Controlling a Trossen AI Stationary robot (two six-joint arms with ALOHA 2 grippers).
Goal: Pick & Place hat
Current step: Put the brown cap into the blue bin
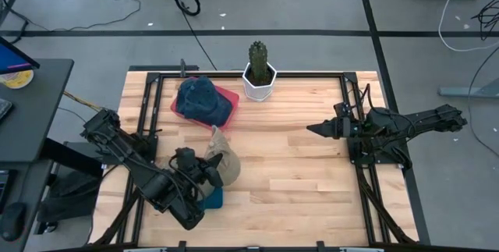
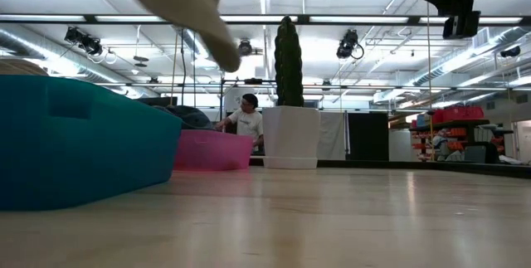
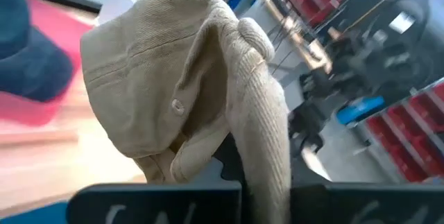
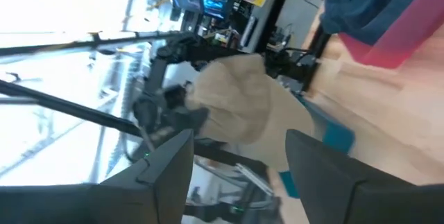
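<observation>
Hat hangs in left gripper above bin; tray and potted cactus beyond; right gripper well apart.

Wooden bench on a grey floor strewn with cables; ceiling spotlights, red storage shelving, and a seated person beyond

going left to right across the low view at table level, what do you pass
teal bin → pink tray → white pot holding the cactus
</observation>
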